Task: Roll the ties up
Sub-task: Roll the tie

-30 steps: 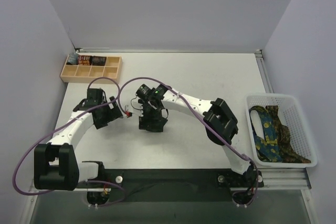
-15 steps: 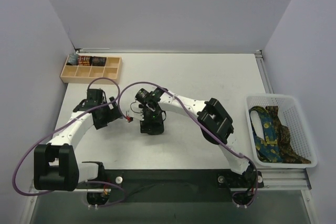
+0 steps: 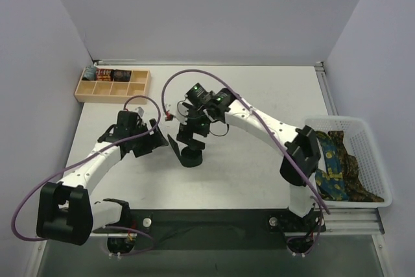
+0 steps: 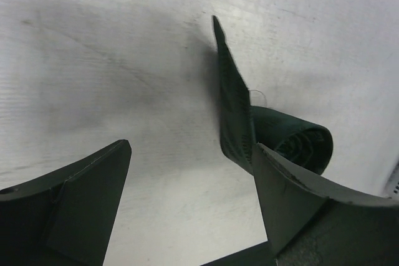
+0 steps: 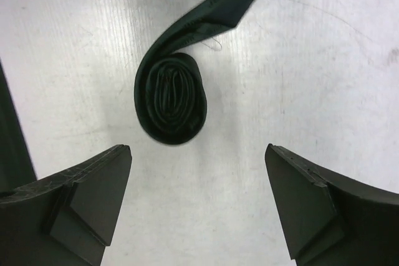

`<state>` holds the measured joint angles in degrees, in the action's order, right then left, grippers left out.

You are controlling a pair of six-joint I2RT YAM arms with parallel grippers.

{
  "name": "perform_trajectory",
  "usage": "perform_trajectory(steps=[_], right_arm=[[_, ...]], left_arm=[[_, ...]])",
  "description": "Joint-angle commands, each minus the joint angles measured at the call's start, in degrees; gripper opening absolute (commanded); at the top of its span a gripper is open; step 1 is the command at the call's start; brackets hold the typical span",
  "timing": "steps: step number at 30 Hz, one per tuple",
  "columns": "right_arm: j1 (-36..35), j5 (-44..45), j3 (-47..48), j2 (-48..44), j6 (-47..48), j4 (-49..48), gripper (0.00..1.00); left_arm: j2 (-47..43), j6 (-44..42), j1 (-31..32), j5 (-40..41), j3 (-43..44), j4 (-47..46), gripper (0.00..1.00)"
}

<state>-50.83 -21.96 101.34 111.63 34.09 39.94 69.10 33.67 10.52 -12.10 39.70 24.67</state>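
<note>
Your dark green tie [image 5: 171,101] lies rolled near the centre of the table [image 3: 259,92], its pointed tail loose toward the left. Your right gripper [image 5: 198,154] hangs over the roll with its jaws spread wide, holding nothing. Your left gripper [image 4: 190,154] sits close beside the tail, its jaws likewise apart and empty. The patterned ties [image 3: 332,168] lie heaped in the white basket [image 3: 337,120] at right.

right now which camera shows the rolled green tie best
The right wrist view: it looks straight down on the dark green tie, showing its spiral and loose tail. The left wrist view sees it side-on, partly behind a finger. The top view shows a small dark lump.
</note>
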Motion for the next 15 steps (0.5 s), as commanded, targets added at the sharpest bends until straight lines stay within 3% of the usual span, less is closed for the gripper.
perform_trajectory(steps=[1, 9, 15], right_arm=[[2.7, -5.5, -5.7, -6.8, -6.9, 1.0, 0.92], [5.4, -8.1, -29.9, -16.7, -19.2, -18.2, 0.89], [5.3, -9.0, -36.2, -14.6, -21.9, -28.1, 0.86]], left_arm=[[0.5, 6.3, 2.8, -2.8, -0.3, -5.6, 0.89], [6.5, 9.1, 7.8, 0.1, 2.9, -6.6, 0.77], [10.1, 7.2, 8.2, 1.2, 4.8, -7.7, 0.68]])
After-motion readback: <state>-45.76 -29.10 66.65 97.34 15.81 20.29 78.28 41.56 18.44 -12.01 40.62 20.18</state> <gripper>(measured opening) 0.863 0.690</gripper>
